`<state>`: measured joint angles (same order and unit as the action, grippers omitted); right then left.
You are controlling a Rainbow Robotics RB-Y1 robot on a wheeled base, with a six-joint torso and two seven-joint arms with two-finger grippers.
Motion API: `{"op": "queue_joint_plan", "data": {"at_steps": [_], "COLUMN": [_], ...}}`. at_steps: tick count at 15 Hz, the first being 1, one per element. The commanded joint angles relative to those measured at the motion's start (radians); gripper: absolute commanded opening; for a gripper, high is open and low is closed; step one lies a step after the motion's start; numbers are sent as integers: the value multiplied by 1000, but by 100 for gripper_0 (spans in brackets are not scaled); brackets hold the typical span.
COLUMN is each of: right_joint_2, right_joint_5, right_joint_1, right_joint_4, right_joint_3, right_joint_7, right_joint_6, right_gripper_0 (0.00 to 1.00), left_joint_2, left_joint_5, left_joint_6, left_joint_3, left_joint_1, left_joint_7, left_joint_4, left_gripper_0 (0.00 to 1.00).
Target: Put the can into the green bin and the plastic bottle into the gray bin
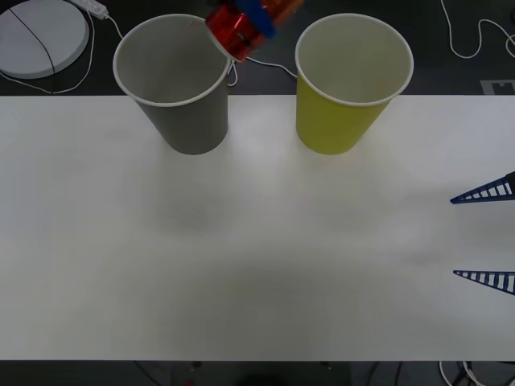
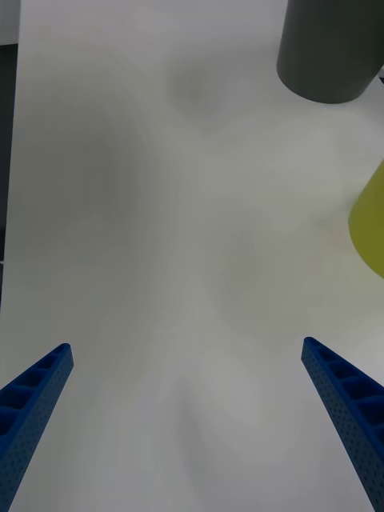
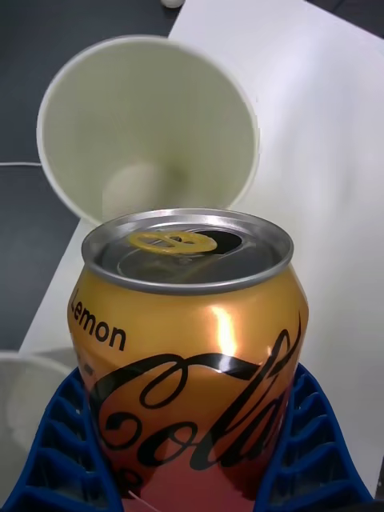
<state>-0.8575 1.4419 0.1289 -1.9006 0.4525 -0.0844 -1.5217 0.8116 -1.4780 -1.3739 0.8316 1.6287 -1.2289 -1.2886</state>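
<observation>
White worktop point(image 1: 257, 265) fills the space before you, with a dark floor strip beyond its far edge carrying white cables and a round white disc point(image 1: 40, 36) at the far left. Two large paper cups stand upright near that far edge, apart from each other: the gray bin point(image 1: 181, 88) to your left and the green bin point(image 1: 350, 84) to your right, both with white rims and pale insides. Your left gripper point(image 1: 253, 16) is raised at the top of the front view, above the far edge of the worktop and between the two cups, just beside the gray bin's rim. Its blue ribbed jaws are clamped around the can point(image 3: 188, 344), which sits tilted in the grip; from the left wrist view you look along the can's gold-silver top with its pull tab and open mouth, the lettering "Lemon" on its side, and the blue fingers point(image 3: 60, 448) cradling its lower body on both sides. Beyond the can in that view lies one cup's pale inside, and another cup's rim shows at the edge. Your right gripper point(image 1: 485, 235) waits low at the right edge of the worktop, well apart from the cups, its jaws spread wide with nothing between them.
</observation>
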Motion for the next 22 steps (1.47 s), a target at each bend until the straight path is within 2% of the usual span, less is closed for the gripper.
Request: {"op": "queue_joint_plan", "data": {"at_steps": [1, 4, 6, 10, 13, 18, 22], "right_joint_2": [0, 0, 0, 0, 0, 0, 0], "right_joint_5": [0, 0, 0, 0, 0, 0, 0], "right_joint_1": [0, 0, 0, 0, 0, 0, 0], "right_joint_4": [0, 0, 0, 0, 0, 0, 0], "right_joint_3": [0, 0, 0, 0, 0, 0, 0], "right_joint_7": [0, 0, 0, 0, 0, 0, 0], "right_joint_6": [0, 0, 0, 0, 0, 0, 0], "right_gripper_0": [100, 100, 100, 100, 100, 100, 100], "left_joint_2": [-157, -335, -434, -574, -617, -631, -631], "left_joint_5": [-7, 1, -8, -11, -15, -24, -24], "left_joint_6": [76, 139, 188, 328, 415, 435, 435], "left_joint_3": [115, 196, 219, 281, 345, 405, 408], "left_joint_1": [131, 247, 287, 315, 316, 315, 315], "left_joint_7": [0, -1, -1, -4, -76, -76, -75], "left_joint_4": [212, 477, 608, 743, 752, 778, 787], "left_gripper_0": [0, 0, 0, 0, 0, 0, 0]}}
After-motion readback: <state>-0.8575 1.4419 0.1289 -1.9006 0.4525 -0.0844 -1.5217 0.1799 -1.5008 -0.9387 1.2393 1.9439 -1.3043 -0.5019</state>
